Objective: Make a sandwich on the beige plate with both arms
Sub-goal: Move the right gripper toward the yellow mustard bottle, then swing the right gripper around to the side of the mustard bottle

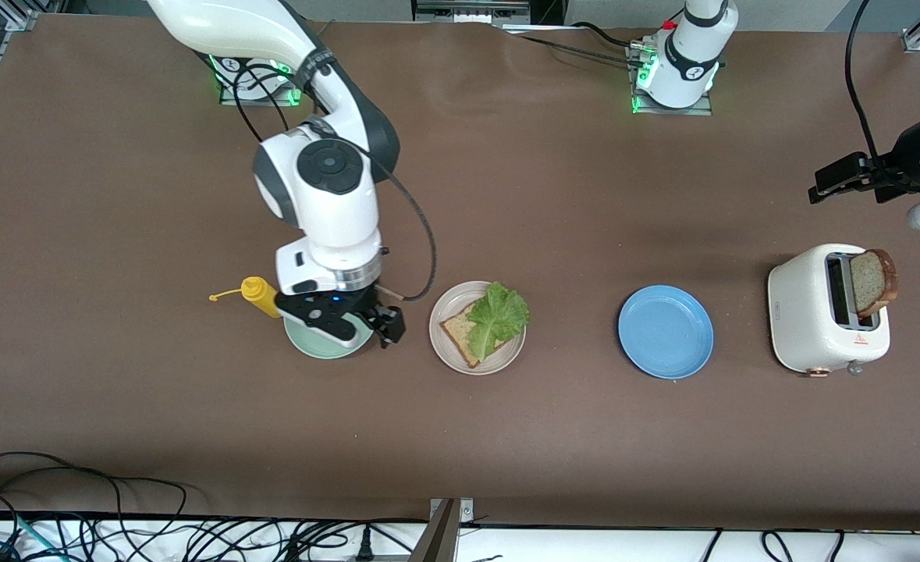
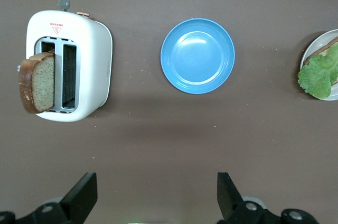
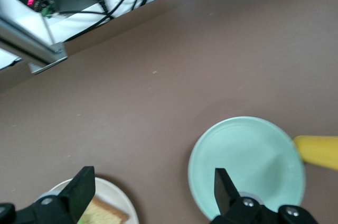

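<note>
Now you see the beige plate (image 1: 506,359) in the middle of the surface (image 1: 116,195), with one bread slice (image 1: 460,336) flat on it and the lettuce leaf (image 1: 499,316) lying on top of this slice. The right gripper (image 1: 366,324) hangs over the mint green plate (image 1: 311,343), just beside the beige plate toward the right arm's end; its fingers (image 3: 79,189) are spread apart and grasp nothing. In the right wrist view the beige plate (image 3: 119,195) with the slice shows at the lower left edge, partly under the left finger.

The second bread slice (image 1: 873,281) stands upright in one slot of the white toaster (image 1: 807,312), at the left arm's end of the surface. The left gripper (image 1: 850,179) is up in the air over the bare surface near the toaster, well apart from the beige plate; its fingers (image 2: 82,195) are also released and empty.

Between the beige plate and the toaster lies the blue plate (image 1: 666,332). A yellow mustard bottle (image 1: 261,297) lies beside the mint green plate, partly under the right arm.

The slice on the plate has a corner pointing toward the front camera. The leaf's long axis runs diagonally across it, its broad end away from that camera.
</note>
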You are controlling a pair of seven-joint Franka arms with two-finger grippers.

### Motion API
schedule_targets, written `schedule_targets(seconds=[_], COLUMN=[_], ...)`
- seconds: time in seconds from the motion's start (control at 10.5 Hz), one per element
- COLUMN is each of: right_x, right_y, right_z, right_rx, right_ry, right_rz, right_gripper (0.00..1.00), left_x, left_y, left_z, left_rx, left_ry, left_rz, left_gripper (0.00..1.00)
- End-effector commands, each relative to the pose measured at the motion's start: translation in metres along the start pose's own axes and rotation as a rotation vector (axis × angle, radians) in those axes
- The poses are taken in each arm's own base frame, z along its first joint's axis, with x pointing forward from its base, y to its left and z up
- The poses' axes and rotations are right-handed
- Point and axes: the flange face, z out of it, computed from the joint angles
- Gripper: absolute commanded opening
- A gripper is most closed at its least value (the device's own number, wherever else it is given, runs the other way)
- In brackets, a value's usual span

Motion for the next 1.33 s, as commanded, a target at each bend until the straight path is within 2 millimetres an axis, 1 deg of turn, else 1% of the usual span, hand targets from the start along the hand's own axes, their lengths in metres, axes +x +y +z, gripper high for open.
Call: schedule_targets(seconds=[0.0,0.1,0.19,0.29,0.38,0.48,0.57,0.67,0.76,0.86,0.95,1.05,1.24], right_x=[0.032,0.040,0.049,0.055,0.067,0.068,0.066,0.068,0.072,0.079,0.085,0.086,0.084], right_y=[0.040,0.062,0.094,0.127,0.160,0.190,0.224,0.260,0.286,0.313,0.345,0.371,0.406], right_z=[-0.018,-0.035,-0.048,-0.056,-0.070,-0.077,-0.077,-0.075,-0.069,-0.056,-0.036,-0.017,0.018], right_rx=[-0.011,-0.040,-0.092,-0.145,-0.151,-0.136,-0.101,-0.056,-0.026,0.004,0.082,0.142,0.261], right_ry=[-0.088,-0.136,-0.199,-0.265,-0.301,-0.344,-0.394,-0.440,-0.471,-0.487,-0.504,-0.520,-0.487], right_rz=[-0.083,-0.121,-0.191,-0.288,-0.380,-0.439,-0.454,-0.478,-0.538,-0.597,-0.647,-0.642,-0.723], right_gripper=[1.00,1.00,1.00,1.00,1.00,1.00,1.00,1.00,1.00,1.00,1.00,1.00,1.00], left_x=[0.001,0.001,0.001,0.001,0.002,0.002,0.002,0.002,0.002,0.002,0.002,0.002,0.002], left_y=[0.000,-0.001,-0.001,-0.001,-0.001,-0.001,0.000,0.000,0.000,-0.001,0.000,0.000,0.001], left_z=[-0.003,-0.004,-0.004,-0.004,-0.003,-0.003,-0.003,-0.003,-0.003,-0.003,-0.003,-0.003,-0.003], left_rx=[-0.014,-0.014,-0.014,-0.014,-0.014,-0.014,-0.014,-0.014,-0.014,-0.014,-0.014,-0.014,-0.013], left_ry=[0.008,0.010,0.010,0.010,0.008,0.008,0.008,0.008,0.008,0.008,0.008,0.008,0.008], left_rz=[0.020,0.019,0.019,0.019,0.019,0.019,0.020,0.020,0.020,0.019,0.020,0.020,0.022], left_gripper=[1.00,1.00,1.00,1.00,1.00,1.00,1.00,1.00,1.00,1.00,1.00,1.00,1.00])
